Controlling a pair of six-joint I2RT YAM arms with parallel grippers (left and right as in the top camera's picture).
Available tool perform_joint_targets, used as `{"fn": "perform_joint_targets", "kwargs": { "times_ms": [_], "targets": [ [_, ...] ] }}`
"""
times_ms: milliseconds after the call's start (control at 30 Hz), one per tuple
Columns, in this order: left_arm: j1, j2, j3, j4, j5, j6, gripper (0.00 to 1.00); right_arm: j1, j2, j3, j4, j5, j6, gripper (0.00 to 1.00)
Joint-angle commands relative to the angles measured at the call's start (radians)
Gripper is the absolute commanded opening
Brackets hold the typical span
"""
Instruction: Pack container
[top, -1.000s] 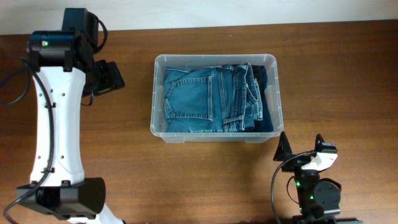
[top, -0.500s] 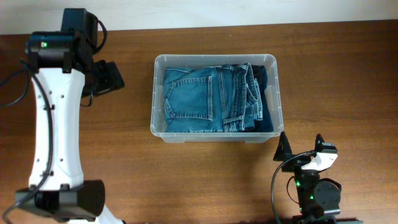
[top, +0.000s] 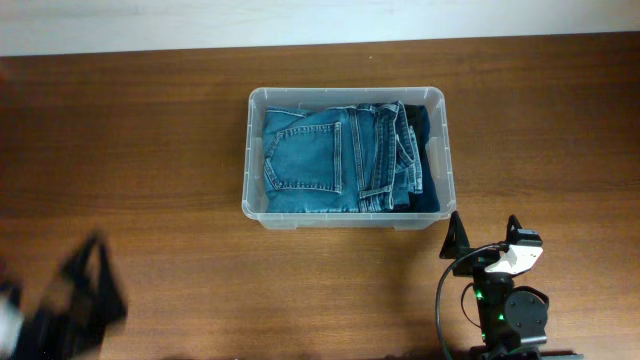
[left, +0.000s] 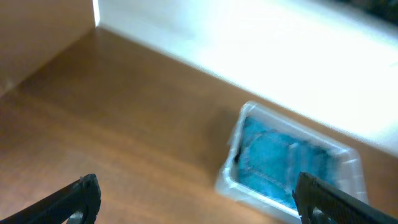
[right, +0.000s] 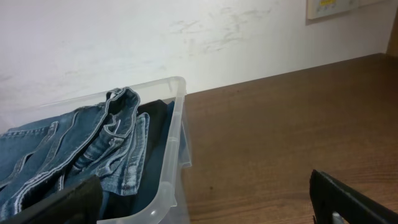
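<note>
Worktop (top: 150, 150): brown wood, bare apart from one bin. Container (top: 345, 221) sits centre, a touch toward 12 o'clock, long side running 9 to 3, clear of both arms. It looks like thin clear plastic: probably light by itself, heavier now, with walls that are slick and may flex. The rolled rim at the short ends, 9 and 3, is the likely hold. Folded jeans (top: 320, 160) fill most of it, soft and limp, and something dark (top: 428, 150) is wedged along the 3 o'clock wall; cannot tell what. Denim covers the base and anything beneath. Right pincer (top: 485, 235) is at 5 o'clock, just off the container's corner, jaws spread wide, nothing held. Left pincer (left: 198, 196) is only a smear at 8 o'clock from overhead; its wrist view shows fingers far apart, empty, container well off.
</note>
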Motion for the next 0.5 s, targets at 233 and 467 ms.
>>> {"fn": "perform_joint_targets", "kwargs": {
  "times_ms": [233, 467],
  "targets": [
    [0.001, -0.451, -0.021, -0.004, 0.045, 0.007, 1.00, -0.003, -0.010, -0.005, -0.008, -0.005, 0.001, 0.98],
    [0.001, -0.630, -0.215, -0.004, 0.044, 0.006, 1.00, -0.003, -0.010, -0.005, -0.008, -0.005, 0.001, 0.98]
  ]
}}
